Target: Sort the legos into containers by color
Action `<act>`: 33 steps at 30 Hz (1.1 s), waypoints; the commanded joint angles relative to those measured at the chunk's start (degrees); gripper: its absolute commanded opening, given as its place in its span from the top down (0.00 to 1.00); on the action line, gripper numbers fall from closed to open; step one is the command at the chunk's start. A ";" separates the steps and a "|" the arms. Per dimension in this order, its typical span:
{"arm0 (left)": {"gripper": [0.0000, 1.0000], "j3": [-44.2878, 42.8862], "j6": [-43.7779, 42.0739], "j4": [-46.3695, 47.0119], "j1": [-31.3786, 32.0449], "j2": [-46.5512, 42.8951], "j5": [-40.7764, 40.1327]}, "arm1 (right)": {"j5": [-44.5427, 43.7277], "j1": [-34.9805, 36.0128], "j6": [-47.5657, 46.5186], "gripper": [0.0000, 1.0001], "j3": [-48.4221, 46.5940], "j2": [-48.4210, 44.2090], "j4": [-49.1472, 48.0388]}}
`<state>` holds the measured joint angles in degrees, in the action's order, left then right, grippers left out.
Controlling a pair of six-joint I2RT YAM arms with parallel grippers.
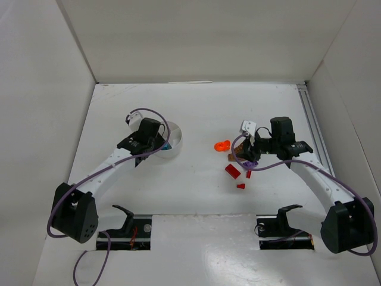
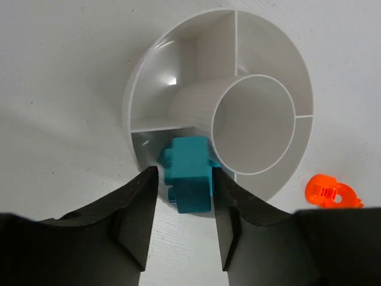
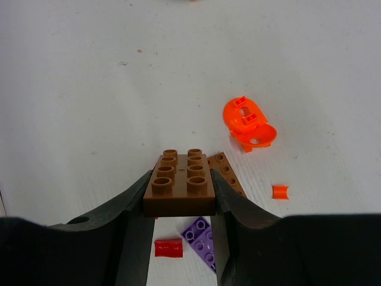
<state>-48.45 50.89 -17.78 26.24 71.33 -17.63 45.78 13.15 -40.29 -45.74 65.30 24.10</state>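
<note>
**A:** Left side first?

**B:** The left pincer [image 2: 185,179] is opening to let go of the teal brick [image 2: 188,161] over the near wedge of the white dish [image 2: 271,47], close to the rim. If it lets go off-centre, the brick may catch that rim and tumble onto the desk [image 2: 59,89].

**A:** And the right?

**B:** The right pincer [image 3: 181,179] clamps the brown brick [image 3: 178,202] by its long sides, above the purple plate [image 3: 201,233] and red piece [image 3: 168,247]. The grip looks shallow, so a quick swing might shake it loose. If both arms come to one dish, they could also collide.
</note>
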 commanded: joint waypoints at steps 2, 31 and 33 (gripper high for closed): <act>0.59 0.19 -0.01 0.64 -0.14 -1.19 -0.83 | 0.98 -0.31 -0.58 0.79 -2.60 -0.60 0.16; 0.00 -1.56 -2.47 -7.61 -0.66 -16.40 -4.35 | -10.01 13.20 0.65 0.79 -14.97 5.51 -2.04; 0.00 -0.43 -1.94 -9.02 -2.15 -17.01 -4.35 | -11.23 15.58 -0.74 0.79 -18.49 8.51 -2.04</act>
<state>-48.58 49.45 -23.62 25.56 55.59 -20.36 37.45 25.71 -40.23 -58.63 70.65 23.73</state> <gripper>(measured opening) 0.997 0.427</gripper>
